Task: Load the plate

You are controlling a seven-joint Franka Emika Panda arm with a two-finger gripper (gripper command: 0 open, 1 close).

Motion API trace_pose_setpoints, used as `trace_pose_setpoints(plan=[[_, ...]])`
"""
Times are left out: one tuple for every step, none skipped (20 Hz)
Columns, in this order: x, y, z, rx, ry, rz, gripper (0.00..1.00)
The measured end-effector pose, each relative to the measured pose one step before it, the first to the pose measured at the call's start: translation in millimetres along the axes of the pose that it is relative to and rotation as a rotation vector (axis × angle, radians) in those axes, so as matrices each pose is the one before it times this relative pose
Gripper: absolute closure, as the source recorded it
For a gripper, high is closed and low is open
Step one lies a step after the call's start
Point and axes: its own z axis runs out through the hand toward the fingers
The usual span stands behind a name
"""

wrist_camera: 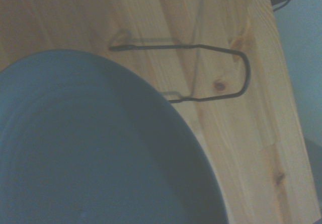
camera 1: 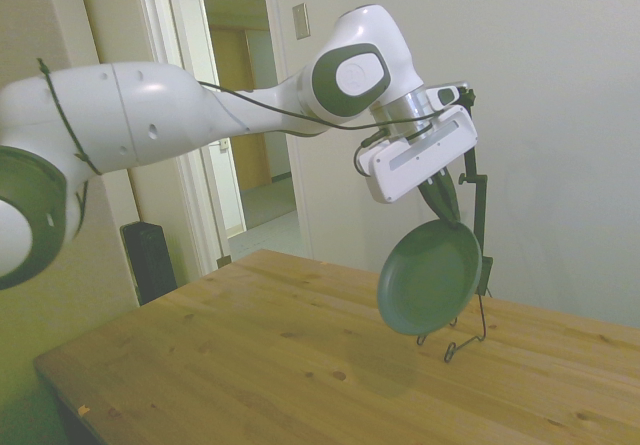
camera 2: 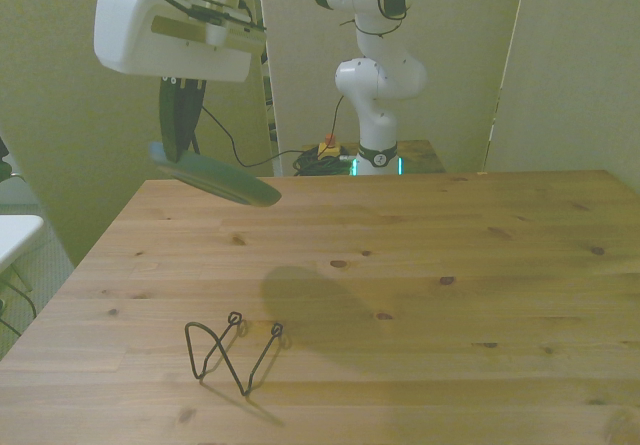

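Count: 1 green plate (camera 1: 429, 276), 1 wire rack (camera 2: 234, 353), 1 wooden table (camera 2: 480, 265), 1 robot arm with 1 gripper (camera 2: 181, 153).

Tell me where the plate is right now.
The plate hangs in the air, pinched at its rim by the gripper, above the wire rack near the front view's left.

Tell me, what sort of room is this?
Probably an ordinary indoor room used as a robot test space: a wooden table, a wire rack, the gripper holding a plate, and an open doorway.
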Motion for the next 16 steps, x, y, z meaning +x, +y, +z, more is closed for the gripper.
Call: trace_pose_setpoints(plan=[[6.25,2.52,1.56,-0.01295,0.00646,-0.00762,1.0],[6.02,2.02,0.59,-0.0118,0.00613,-0.00771,1.0],[5.84,1.82,-0.39,-0.01297,0.00725,-0.00936,1.0],[5.67,1.76,-0.77,-0.015,0.01001,-0.01283,1.0],[5.69,1.46,-0.45,-0.01594,0.01026,-0.0137,1.0],[5.6,1.47,-0.21,-0.01839,0.01189,-0.01055,1.0],[5.4,1.46,1.41,-0.02301,0.01116,-0.01208,1.0],[4.8,1.39,2.54,-0.02794,0.00816,-0.01152,1.0],[4.27,0.59,3.96,-0.02339,0.00568,-0.00916,1.0],[3.85,0.1,4.97,-0.02019,0.00689,-0.00717,1.0],[3.64,-0.7,6.4,-0.01827,0.00796,-0.00798,1.0],[3.31,-1.41,6.49,-0.01767,0.00352,-0.00943,1.0],[3.31,-1.82,6.41,-0.0171,0.00277,-0.00996,1.0],[3.26,-2.01,5.58,-0.01649,0.00374,-0.00973,1.0],[3.43,-1.76,4.32,-0.01864,0.00643,-0.00951,1.0],[3.33,-1.52,3.43,-0.02038,0.00594,-0.01026,1.0]])
